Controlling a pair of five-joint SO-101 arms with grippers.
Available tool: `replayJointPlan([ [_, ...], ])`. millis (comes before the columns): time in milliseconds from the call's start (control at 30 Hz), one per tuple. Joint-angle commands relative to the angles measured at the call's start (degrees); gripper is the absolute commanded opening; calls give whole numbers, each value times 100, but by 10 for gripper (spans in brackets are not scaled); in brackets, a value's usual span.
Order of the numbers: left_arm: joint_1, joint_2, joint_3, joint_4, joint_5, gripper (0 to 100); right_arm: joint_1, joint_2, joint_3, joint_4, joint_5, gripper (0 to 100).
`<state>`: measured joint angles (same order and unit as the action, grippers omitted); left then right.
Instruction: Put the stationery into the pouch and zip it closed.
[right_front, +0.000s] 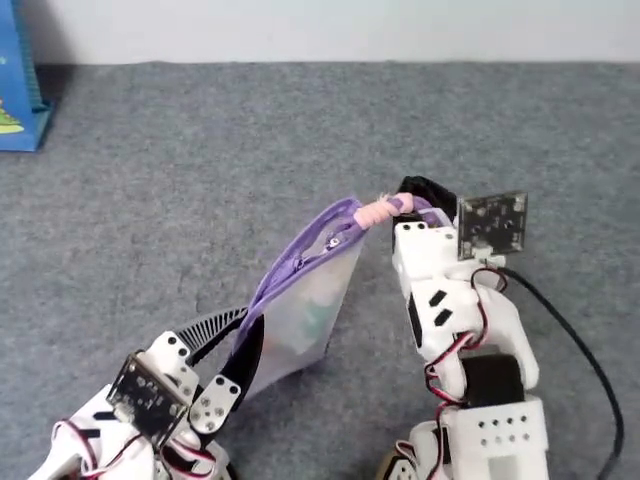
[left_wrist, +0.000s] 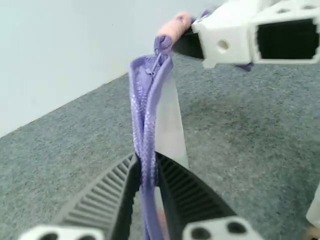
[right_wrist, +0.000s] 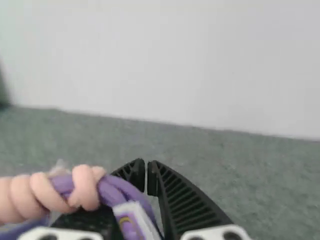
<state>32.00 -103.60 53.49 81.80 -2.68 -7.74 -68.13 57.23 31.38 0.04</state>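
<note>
Stretching the pouch (right_front: 300, 300) above the grey carpet, your left tool (left_wrist: 145, 165) clamps one end and your right tool (right_wrist: 147, 167) is closed on the pink pull cord (right_wrist: 30, 192). Stationery (right_front: 318, 318) shows faintly inside. The zipper (left_wrist: 142, 115) looks nearly shut, so I'd judge little remains.

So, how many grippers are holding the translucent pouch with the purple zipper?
2. The left gripper clamps the translucent purple-zippered pouch at its near end; the right gripper holds the pink and purple pull cord at the far end.
</note>
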Motion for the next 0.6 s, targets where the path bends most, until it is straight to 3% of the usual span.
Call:
replayJointPlan([
  [0, 9, -70, -286, 26, -26, 9, 347, 31, -53, -136, 79, 7],
  [267, 9, -70, -286, 26, -26, 9, -110, -136, -88, 760, 264, 22],
  [467, 9, -70, -268, 18, -26, 9, -760, -1174, -88, 2299, 123, 243],
  [567, 9, -70, -268, 9, -26, 9, -1165, -1956, -88, 2914, 114, 254],
])
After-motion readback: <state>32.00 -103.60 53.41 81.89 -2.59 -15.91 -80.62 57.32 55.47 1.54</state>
